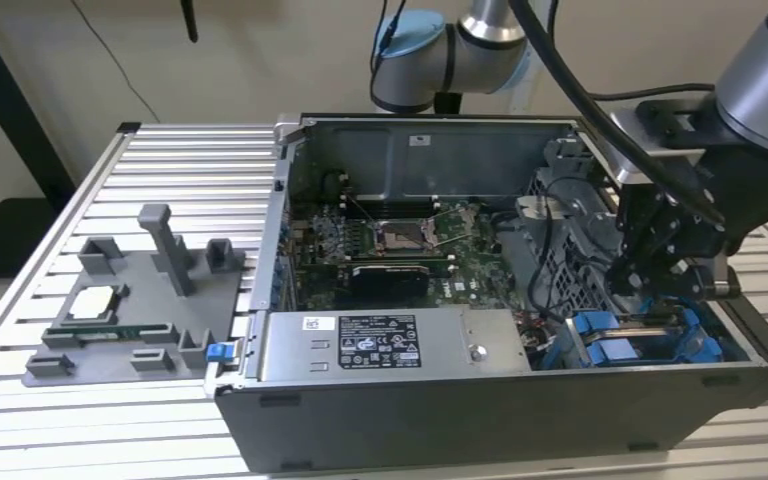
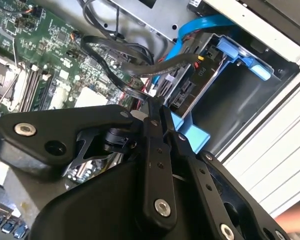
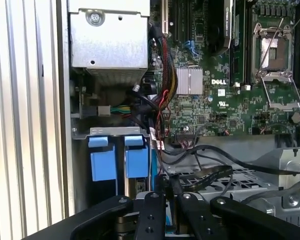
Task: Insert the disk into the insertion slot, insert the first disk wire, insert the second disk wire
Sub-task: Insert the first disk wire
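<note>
My gripper (image 1: 651,288) hangs inside the open computer case, over the drive cage at the exterior view's right. In both wrist views its black fingers stand close together, and a flat black wire (image 2: 121,80) runs into their tips (image 2: 152,107). The same wire (image 3: 206,175) runs up to the gripper (image 3: 168,189) in the first wrist view. The disk (image 2: 189,89) sits in the insertion slot (image 2: 240,100) in its blue carrier (image 2: 240,54), connector end towards me. A sleeved cable with coloured strands (image 2: 190,61) reaches that end. Blue carrier tabs (image 3: 102,165) show at the slot's mouth.
The motherboard with its square CPU socket (image 1: 398,235) fills the case floor. The grey labelled power supply box (image 1: 384,340) lies along the front wall. Loose black cables (image 3: 150,107) cross between them. A grey fixture holding parts (image 1: 131,310) stands on the slatted table (image 1: 157,160).
</note>
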`<control>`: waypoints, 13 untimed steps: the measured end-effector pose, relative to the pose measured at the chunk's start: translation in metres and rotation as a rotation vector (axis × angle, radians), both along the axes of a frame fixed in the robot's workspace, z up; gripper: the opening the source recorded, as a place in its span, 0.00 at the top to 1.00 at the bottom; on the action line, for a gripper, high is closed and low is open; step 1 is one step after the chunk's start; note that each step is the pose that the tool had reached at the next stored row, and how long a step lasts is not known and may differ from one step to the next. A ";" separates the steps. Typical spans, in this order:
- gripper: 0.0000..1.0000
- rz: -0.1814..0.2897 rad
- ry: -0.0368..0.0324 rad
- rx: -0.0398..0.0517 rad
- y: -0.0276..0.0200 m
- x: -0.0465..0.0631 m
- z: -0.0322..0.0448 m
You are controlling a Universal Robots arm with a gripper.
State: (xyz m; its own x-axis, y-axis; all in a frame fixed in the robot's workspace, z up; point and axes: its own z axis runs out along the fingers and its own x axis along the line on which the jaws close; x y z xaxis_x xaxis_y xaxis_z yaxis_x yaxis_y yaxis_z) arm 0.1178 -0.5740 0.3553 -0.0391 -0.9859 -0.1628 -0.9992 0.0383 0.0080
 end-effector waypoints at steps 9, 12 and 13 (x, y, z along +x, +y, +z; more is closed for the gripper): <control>1.00 0.000 0.0016 0.0048 -0.0076 0.008 -0.0044; 1.00 0.000 0.0016 0.0051 -0.0114 0.009 -0.0053; 1.00 0.000 0.0016 0.0052 -0.0121 0.009 -0.0056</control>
State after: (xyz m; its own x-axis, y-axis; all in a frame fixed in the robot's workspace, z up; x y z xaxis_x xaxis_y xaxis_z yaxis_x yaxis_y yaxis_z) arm 0.1265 -0.5861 0.3496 -0.0395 -0.9850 -0.1679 -0.9992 0.0384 0.0098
